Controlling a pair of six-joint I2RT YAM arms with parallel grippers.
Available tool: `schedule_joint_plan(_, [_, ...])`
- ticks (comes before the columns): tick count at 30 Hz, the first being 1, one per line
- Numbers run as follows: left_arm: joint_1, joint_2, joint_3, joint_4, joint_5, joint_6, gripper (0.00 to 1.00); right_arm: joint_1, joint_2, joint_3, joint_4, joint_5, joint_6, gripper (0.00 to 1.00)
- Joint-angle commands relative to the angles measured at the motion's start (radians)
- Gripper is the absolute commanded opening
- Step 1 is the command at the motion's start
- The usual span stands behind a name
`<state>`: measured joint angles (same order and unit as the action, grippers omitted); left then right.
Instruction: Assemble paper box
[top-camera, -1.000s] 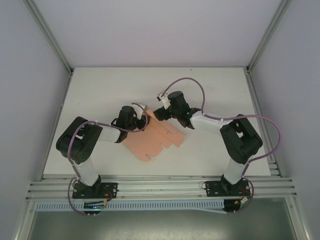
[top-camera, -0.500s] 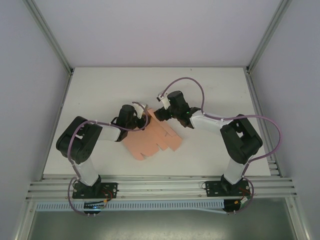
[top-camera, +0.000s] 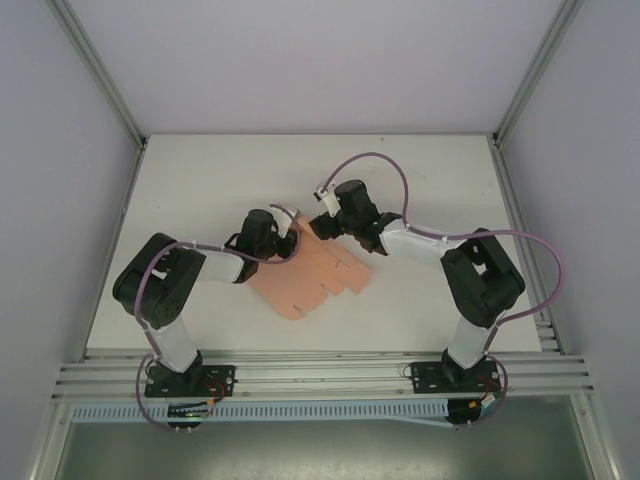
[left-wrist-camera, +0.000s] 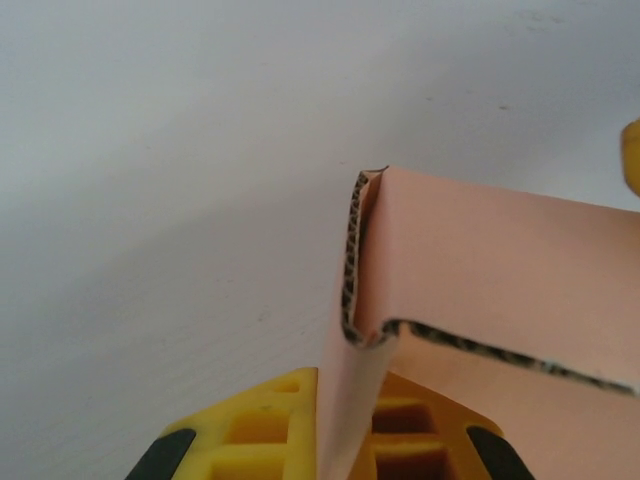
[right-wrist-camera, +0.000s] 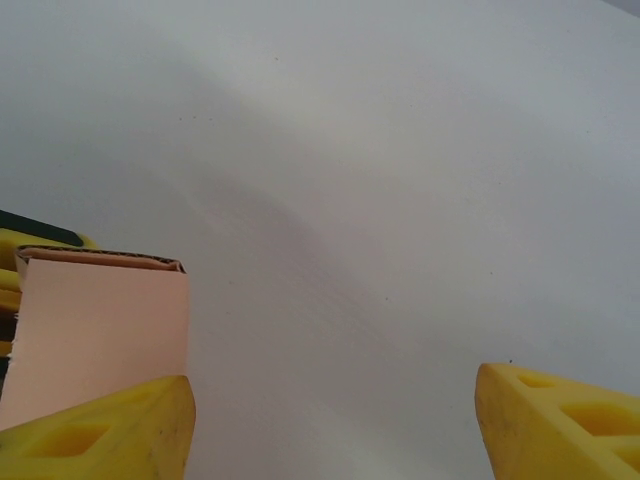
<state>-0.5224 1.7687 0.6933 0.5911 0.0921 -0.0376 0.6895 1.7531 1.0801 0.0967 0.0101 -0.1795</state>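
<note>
On the table, mid-field: we find the paper box (top-camera: 310, 278), a salmon-pink die-cut sheet lying mostly flat, with its notched tabs toward the near edge and its far edge raised between the two grippers
Left gripper (left-wrist-camera: 345, 388): clenched on an upright flap of the sheet; our wrist view shows the fluted card edge folded over just above the yellow fingers (left-wrist-camera: 250, 425)
Right gripper (right-wrist-camera: 335, 410): released, fingers spread wide, one pad just beside the raised pink panel and the other well apart over bare table
Step in hand: we judge this an early fold, raising a wall at the far edge; most of the sheet lies unfolded, so much of the task remains
Next move: we think the right gripper must close on or press the raised panel to set the crease while the left steadies the flap; the card may buckle or the sheet may slide
Surface: white matte table (top-camera: 200, 180), smooth, likely giving the sheet little grip
Room: pale grey walls (top-camera: 300, 60) on three sides, aluminium frame posts (top-camera: 98, 72), and a slotted rail (top-camera: 320, 372) at the near edge by both arm bases
</note>
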Motion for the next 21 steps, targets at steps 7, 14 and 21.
schedule_joint_plan(7, [-0.089,0.055,0.012,0.01,-0.587,0.045,0.0,0.049,0.034,-0.01,-0.12,-0.014,0.022,0.75])
schedule_joint_plan(14, [-0.096,0.01,-0.028,0.023,-0.553,-0.005,0.0,0.049,0.021,-0.018,-0.126,0.001,0.019,0.75])
schedule_joint_plan(21, [-0.096,-0.185,-0.05,-0.018,-0.435,-0.107,0.0,0.044,-0.128,-0.011,-0.123,0.078,0.027,0.81])
